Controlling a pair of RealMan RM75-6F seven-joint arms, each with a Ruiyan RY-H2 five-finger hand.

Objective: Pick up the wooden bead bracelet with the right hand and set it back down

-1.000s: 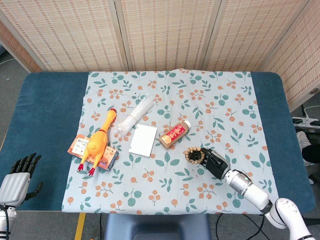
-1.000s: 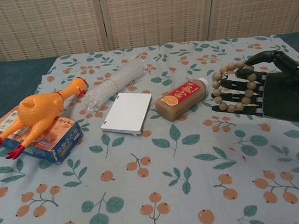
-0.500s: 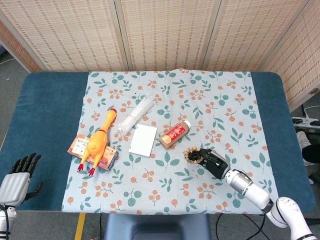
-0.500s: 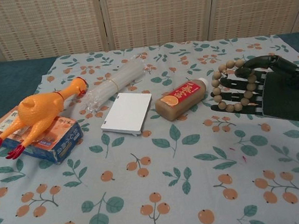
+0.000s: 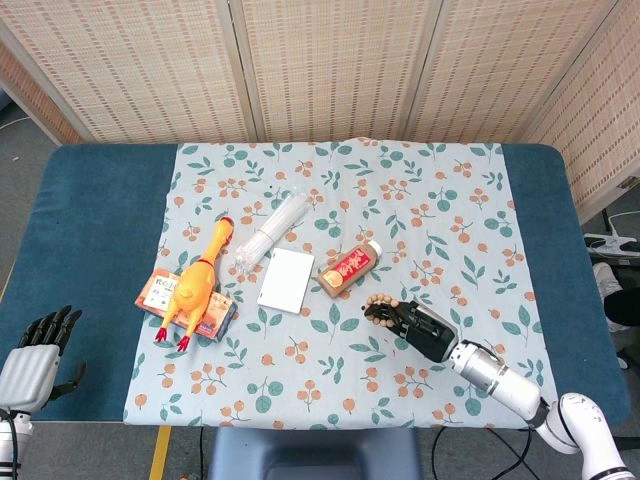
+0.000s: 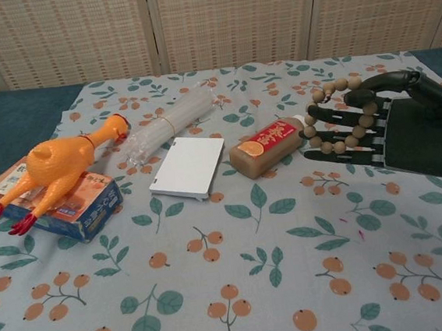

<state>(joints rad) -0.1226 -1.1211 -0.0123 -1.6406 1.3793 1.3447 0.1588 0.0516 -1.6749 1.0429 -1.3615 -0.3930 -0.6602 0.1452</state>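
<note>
The wooden bead bracelet [image 6: 334, 118] lies looped across the dark fingers of my right hand [image 6: 394, 129], and the thumb curls over its top beads. The hand holds it well above the floral cloth, right of the brown bottle [image 6: 268, 146]. In the head view the bracelet [image 5: 381, 305] sits at the tip of the right hand [image 5: 418, 325], near the front right of the cloth. My left hand [image 5: 36, 358] hangs at the table's front left corner with its fingers apart and nothing in them.
A white flat box [image 6: 189, 166] lies left of the bottle. Behind it is a bundle of clear straws [image 6: 170, 122]. A yellow rubber chicken [image 6: 57, 167] rests on an orange and blue packet [image 6: 84, 203] at the left.
My right hand has risen a little and shifted left toward the bottle, carrying the bracelet with it. The left hand has stayed still.
</note>
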